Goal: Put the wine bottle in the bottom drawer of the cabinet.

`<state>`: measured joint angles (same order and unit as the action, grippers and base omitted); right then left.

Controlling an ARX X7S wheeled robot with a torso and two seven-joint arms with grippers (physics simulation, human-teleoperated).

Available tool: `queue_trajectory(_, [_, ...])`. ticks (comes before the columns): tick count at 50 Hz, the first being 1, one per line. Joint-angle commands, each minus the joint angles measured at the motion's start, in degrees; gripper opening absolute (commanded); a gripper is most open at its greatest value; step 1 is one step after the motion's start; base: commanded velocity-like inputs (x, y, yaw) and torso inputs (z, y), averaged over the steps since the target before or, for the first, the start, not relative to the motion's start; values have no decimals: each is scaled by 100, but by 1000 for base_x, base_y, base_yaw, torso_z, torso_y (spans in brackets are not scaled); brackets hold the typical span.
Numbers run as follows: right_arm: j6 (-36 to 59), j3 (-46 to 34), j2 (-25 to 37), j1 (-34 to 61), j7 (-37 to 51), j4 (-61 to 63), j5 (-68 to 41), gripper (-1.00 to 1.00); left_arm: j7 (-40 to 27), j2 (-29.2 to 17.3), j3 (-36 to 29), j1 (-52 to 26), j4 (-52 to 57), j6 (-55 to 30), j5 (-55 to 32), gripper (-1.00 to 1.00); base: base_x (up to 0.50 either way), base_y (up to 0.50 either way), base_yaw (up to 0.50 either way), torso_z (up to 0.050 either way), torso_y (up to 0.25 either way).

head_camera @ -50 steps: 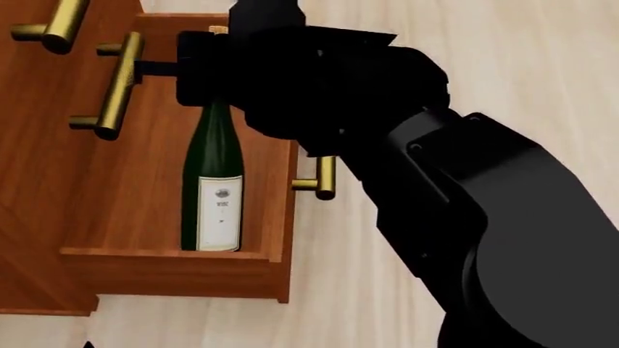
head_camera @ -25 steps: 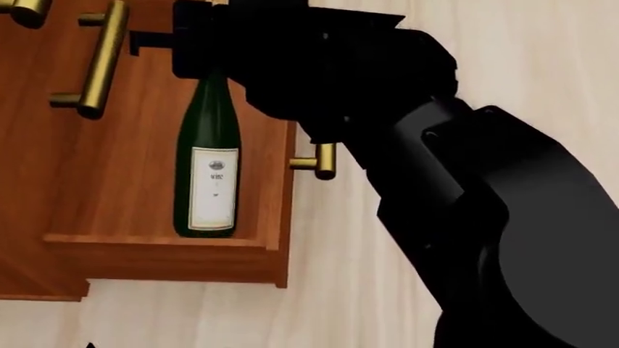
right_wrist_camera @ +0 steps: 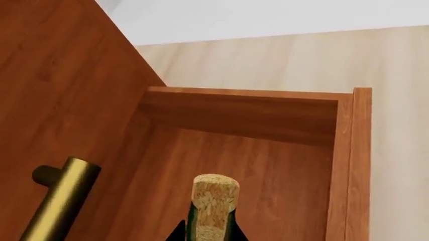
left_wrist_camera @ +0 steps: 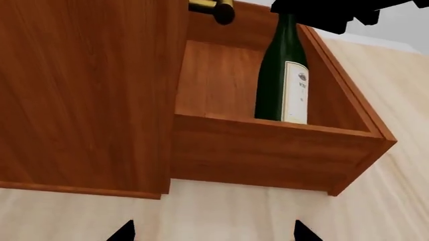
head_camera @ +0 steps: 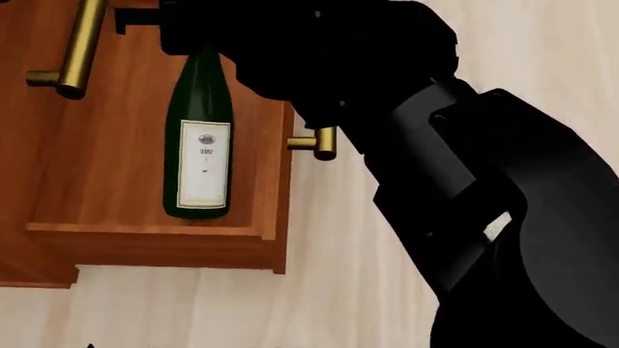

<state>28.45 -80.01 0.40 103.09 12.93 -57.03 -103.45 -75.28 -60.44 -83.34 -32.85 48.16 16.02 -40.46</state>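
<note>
One tall dark green glass wine bottle (head_camera: 198,156) with a tan cork and a white label stands upright inside the open bottom drawer (head_camera: 145,246), a shallow reddish-brown wooden box pulled out from the reddish-brown three-drawer cabinet (left_wrist_camera: 80,90). Left wrist view puts its base at the drawer floor, near the side wall; contact with the floor cannot be confirmed.

Right pincer (head_camera: 188,32): black, over the bottle neck. It appears closed on the neck just below the cork, judging from the right wrist view, where dark finger edges flank the glass under the cork (right_wrist_camera: 214,198). Grip width is not clear. Left pincer: only two dark tips show at the edge of its own camera; how far open, cannot tell. It holds nothing visible.

Risks, as judged:
- Bottle is tall, drawer is shallow. Standing up, it will likely foul the drawer above if anyone shuts the drawer. The brass bar handle (head_camera: 72,51) of the drawer above sits close beside the neck.
- Letting go while the bottle hangs off the floor or leans: it drops or topples, probably against the side wall.
- Withdrawing the pincer sideways could drag the neck and tip the bottle.
- Arm bulk hides the grasp from the head camera, so alignment is hard to check.
</note>
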Motion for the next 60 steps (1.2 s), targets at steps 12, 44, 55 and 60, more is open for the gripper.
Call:
queue_trajectory(12, [268,-1177,-40,-449,174,203,-809,-100,10,0,43,54,-17,20,16,100,0,0,0,0,-83])
queue_trajectory(44, [674,-1183,-40,-549,586,110,-630,100,142,-8,83,237,-167,276,76,100,0,0,0,0,-10])
queue_trajectory(55, [661,-1177,-40,-561,706,74,-616,100,126,-17,109,245,-146,253,74,100,0,0,-3,0,-9])
queue_trajectory(60, [621,-1174,-40,-549,722,72,-664,100,114,-8,121,233,-123,217,66,100,0,0,-2,0,-9])
